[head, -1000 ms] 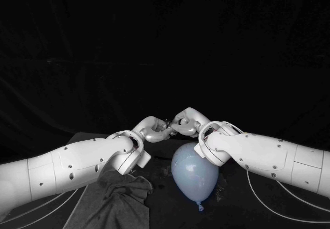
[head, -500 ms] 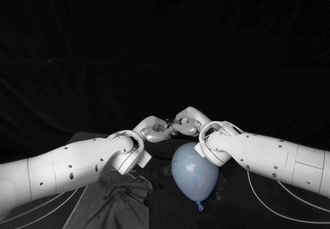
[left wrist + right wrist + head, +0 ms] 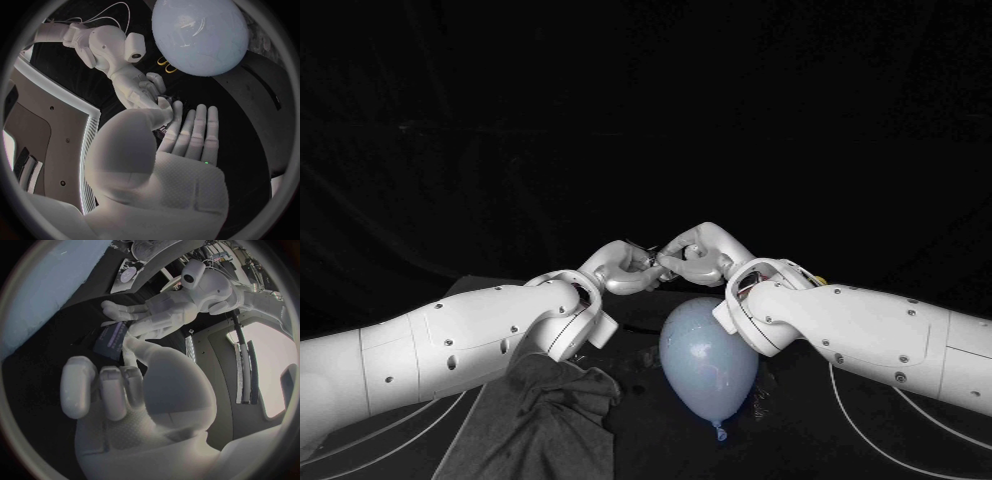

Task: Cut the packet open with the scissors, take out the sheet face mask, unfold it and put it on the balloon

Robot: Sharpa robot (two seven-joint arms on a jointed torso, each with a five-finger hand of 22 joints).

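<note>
As the left hand (image 3: 620,270) and right hand (image 3: 697,255) meet fingertip to fingertip just beyond the balloon (image 3: 708,365), the left hand has the dark packet (image 3: 111,340) by one edge. On the right hand, one finger stretches onto the packet and the rest curl in. That is a pinch, not only a touch. The balloon lies on the table (image 3: 635,420), knot toward the near side. A dark cloth (image 3: 560,410) sits bunched just left of it.
</note>
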